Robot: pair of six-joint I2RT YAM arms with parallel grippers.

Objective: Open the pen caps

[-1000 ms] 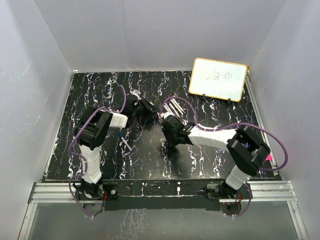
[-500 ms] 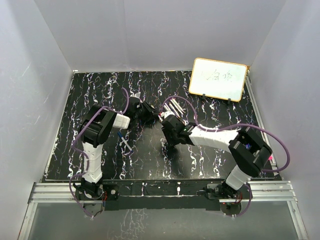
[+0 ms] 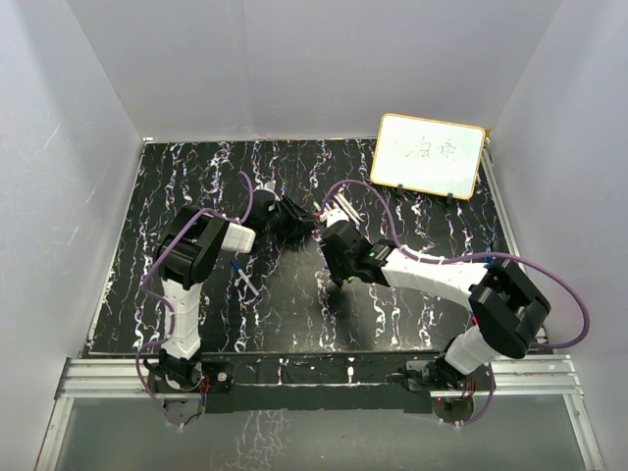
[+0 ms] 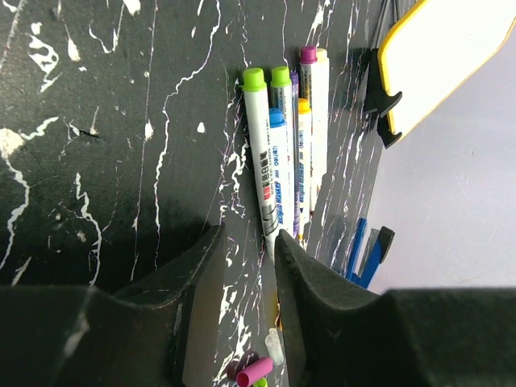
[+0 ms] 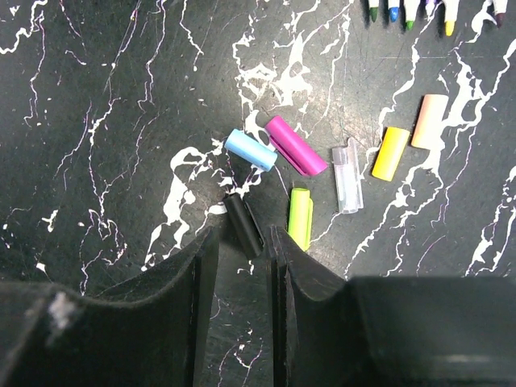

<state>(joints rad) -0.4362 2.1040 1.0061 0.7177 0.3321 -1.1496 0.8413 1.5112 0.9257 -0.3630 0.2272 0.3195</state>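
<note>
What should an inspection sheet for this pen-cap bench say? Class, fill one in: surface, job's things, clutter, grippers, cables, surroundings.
Surface: black marbled tabletop, white veins.
Job's things: pens lying side by side; seven loose pen caps near their tips: blue, magenta, clear, yellow, peach, green, and a black cap.
Clutter: yellow-framed whiteboard upright, far right; blue object beside it.
Grippers: left gripper slightly open, empty, at the pens' near ends; right gripper slightly open, black cap in the gap, seemingly untouched.
Cables: purple cables looping along both arms.
Surroundings: white walls; metal rail at the near edge.
</note>
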